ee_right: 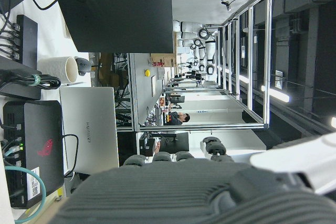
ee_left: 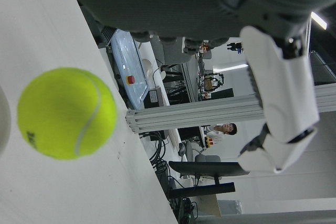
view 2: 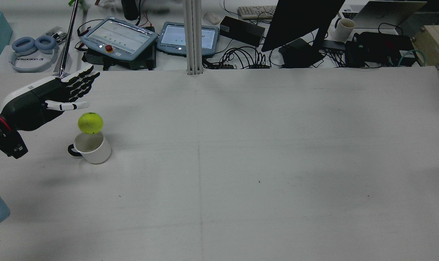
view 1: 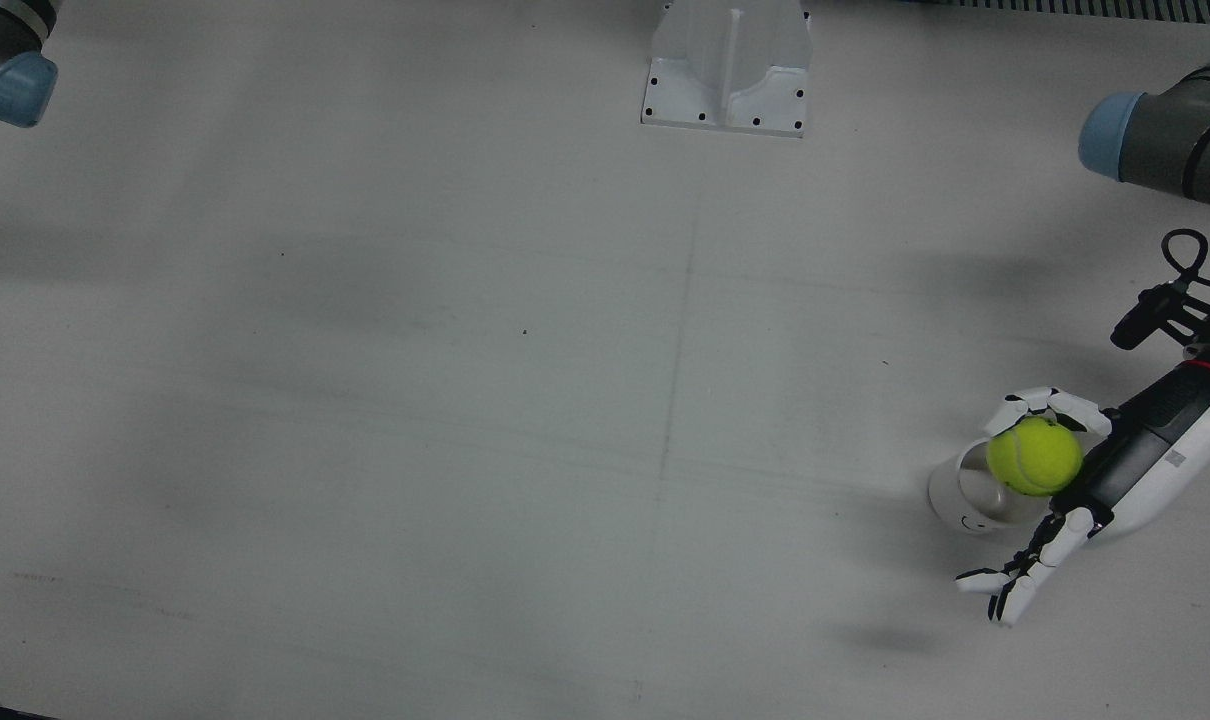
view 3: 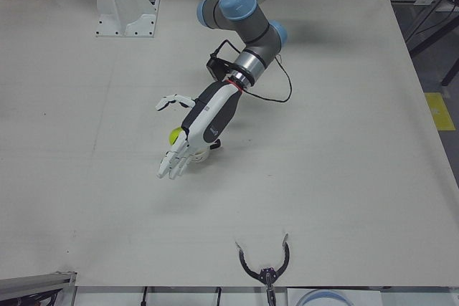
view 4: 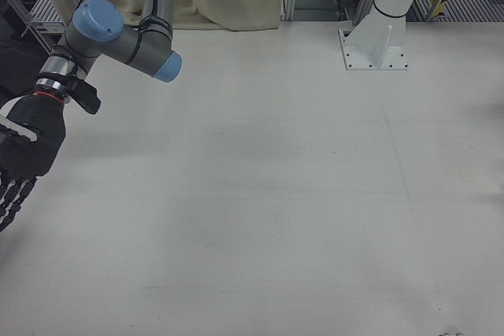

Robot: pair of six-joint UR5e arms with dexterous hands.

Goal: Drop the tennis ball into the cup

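A yellow-green tennis ball [view 2: 90,123] is in the air just above the mouth of a white cup [view 2: 92,148] with a black handle, touching no finger. My left hand [view 2: 61,92] is open, fingers spread, above and beside the cup. In the front view the ball [view 1: 1034,456] overlaps the cup [view 1: 970,500], with the left hand [view 1: 1115,470] around it. The left hand view shows the ball [ee_left: 66,113] loose below the fingers [ee_left: 278,103]. In the left-front view the left hand [view 3: 204,120] hides most of the cup. My right hand [view 4: 20,159] hangs open and empty at the view's left edge.
A white arm pedestal [view 1: 727,70] stands at the table's robot side. A black clamp-like tool [view 3: 265,266] lies at the operators' edge. Teach pendants [view 2: 119,36], a monitor [view 2: 299,21] and cables sit on the desk beyond the table.
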